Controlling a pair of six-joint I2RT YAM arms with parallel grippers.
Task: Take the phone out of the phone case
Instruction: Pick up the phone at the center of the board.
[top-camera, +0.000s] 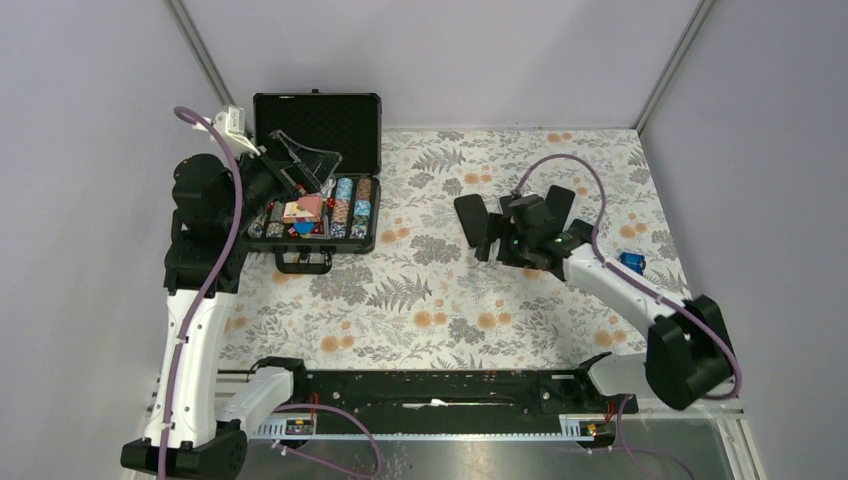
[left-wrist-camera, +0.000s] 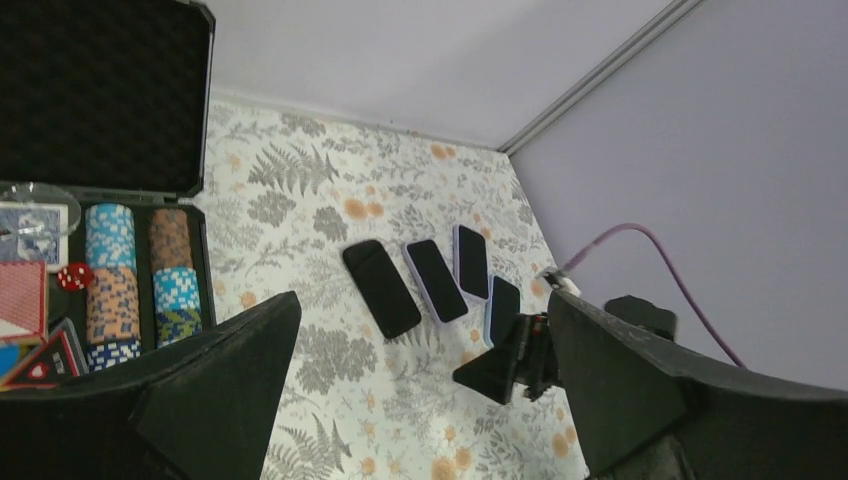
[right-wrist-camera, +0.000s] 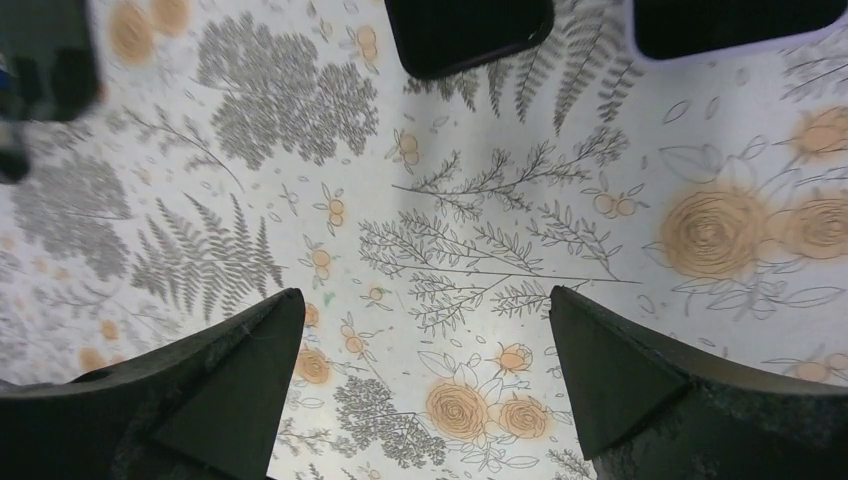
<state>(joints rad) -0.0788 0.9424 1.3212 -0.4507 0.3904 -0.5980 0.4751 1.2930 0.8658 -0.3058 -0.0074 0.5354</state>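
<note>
Floral worktop (top-camera: 420, 300) walled on three sides, with open cloth across the middle; a chip case (top-camera: 318, 120) fills the far-left corner. Only the left wrist view shows all four phones (left-wrist-camera: 436, 280) in a row, several lilac-rimmed, lying right of centre. The right fingers (right-wrist-camera: 220, 390) hover just short of them, spread wide and empty. The left fingers (left-wrist-camera: 220, 390) are likewise wide and empty.

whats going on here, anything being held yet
Nothing is held. The right gripper hangs open just above the table, close to a row of four phones. The left gripper is open too, up over the chip case. No phone has been picked up.
</note>
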